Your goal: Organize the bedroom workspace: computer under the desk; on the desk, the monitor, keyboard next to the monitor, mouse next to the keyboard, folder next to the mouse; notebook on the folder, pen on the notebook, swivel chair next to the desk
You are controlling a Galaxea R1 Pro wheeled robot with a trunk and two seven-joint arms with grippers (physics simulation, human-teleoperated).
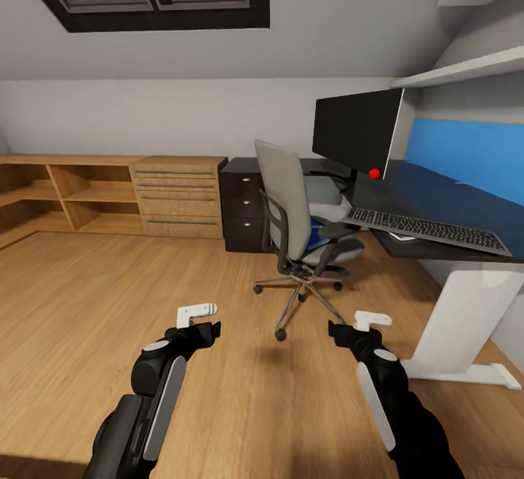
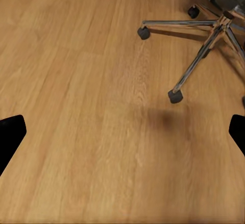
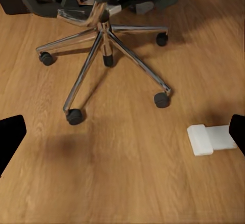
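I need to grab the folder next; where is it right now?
In the head view the folder lies on the seat of the swivel chair, a blue patch between backrest and armrest, right of centre, just left of the desk edge and keyboard.

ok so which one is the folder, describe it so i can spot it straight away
Find the long black desk along the right wall, then the grey swivel chair in front of it. The folder is the bright blue flat thing lying on that chair's seat, partly hidden by the armrest; it is far smaller than the big blue wall panel.
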